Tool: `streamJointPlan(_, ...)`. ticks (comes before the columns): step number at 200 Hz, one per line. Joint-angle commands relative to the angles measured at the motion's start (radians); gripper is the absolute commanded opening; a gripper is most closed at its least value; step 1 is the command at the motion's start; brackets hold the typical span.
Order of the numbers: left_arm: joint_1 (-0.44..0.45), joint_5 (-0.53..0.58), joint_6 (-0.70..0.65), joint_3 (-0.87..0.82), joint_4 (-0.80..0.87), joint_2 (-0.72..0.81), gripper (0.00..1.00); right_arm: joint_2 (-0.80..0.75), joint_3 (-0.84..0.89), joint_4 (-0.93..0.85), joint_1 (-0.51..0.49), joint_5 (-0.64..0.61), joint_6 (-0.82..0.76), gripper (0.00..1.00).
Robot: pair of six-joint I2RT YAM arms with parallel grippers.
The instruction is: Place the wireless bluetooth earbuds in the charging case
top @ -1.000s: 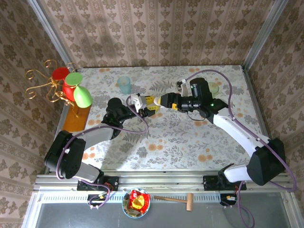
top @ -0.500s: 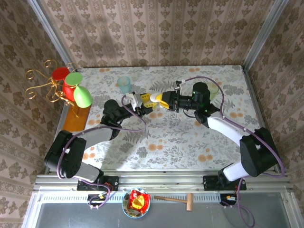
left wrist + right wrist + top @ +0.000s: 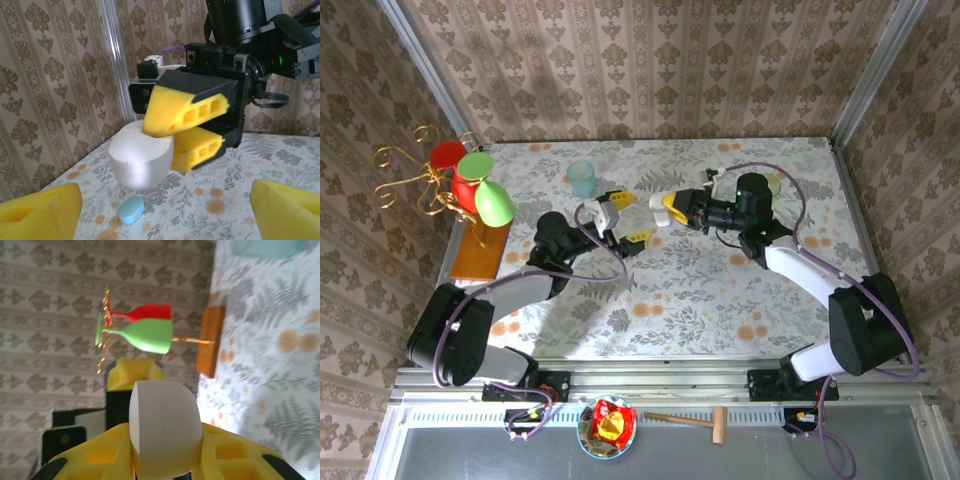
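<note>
The left gripper now gapes released while the right gripper, open a moment ago, clenches the white charging case aloft at the left's 3 o'clock, so the handover looks complete.

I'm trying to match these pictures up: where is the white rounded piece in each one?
Top external: white rounded piece mid-table, tiny, at the right gripper tips.
Left wrist: piece centre, above the table.
Right wrist: piece bottom centre.
Shared landmark: the right gripper's yellow fingers pinching it.
</note>
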State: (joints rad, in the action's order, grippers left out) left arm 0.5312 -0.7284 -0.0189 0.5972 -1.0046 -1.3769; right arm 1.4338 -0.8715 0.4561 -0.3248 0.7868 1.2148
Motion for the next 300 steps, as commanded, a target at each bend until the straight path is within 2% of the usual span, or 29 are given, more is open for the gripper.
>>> streamJointPlan(1,0.002,0.043,-0.087,-0.019,0.149,0.07,0.94,-0.035,0.028,-0.201,0.044,-0.139,-0.174,0.12)
streamJointPlan(25,0.01,0.063,-0.146,-0.027,0.315,0.118,1.0,-0.025,0.068,-0.28,0.094,-0.237,-0.243,0.11)
streamJointPlan(41,0.029,0.078,-0.216,-0.009,0.484,0.152,1.0,0.007,0.084,-0.311,0.111,-0.293,-0.286,0.11)
streamJointPlan(66,0.069,0.182,-0.343,0.028,0.729,0.179,1.0,0.074,0.12,-0.304,0.124,-0.359,-0.312,0.12)
streamJointPlan(136,0.076,0.151,-0.385,0.072,0.864,0.139,1.0,0.241,0.172,-0.228,0.15,-0.427,-0.308,0.15)
streamJointPlan(167,0.075,0.148,-0.377,0.08,0.873,0.127,1.0,0.272,0.172,-0.229,0.164,-0.442,-0.318,0.3)
streamJointPlan(194,0.052,0.195,-0.323,0.068,0.83,0.125,1.0,0.227,0.177,-0.275,0.177,-0.482,-0.346,0.62)
streamJointPlan(223,-0.014,0.271,-0.217,0.026,0.723,0.129,1.0,0.108,0.165,-0.411,0.188,-0.617,-0.452,0.85)
streamJointPlan(249,-0.034,0.417,-0.157,-0.021,0.654,0.15,1.0,-0.007,0.139,-0.509,0.188,-0.744,-0.616,0.96)
streamJointPlan(281,-0.039,0.66,-0.095,-0.104,0.584,0.196,1.0,-0.142,0.128,-0.522,0.188,-0.881,-0.819,0.98)
streamJointPlan(300,-0.064,0.764,-0.063,-0.154,0.548,0.235,1.0,-0.195,0.137,-0.478,0.188,-0.963,-0.94,0.99)
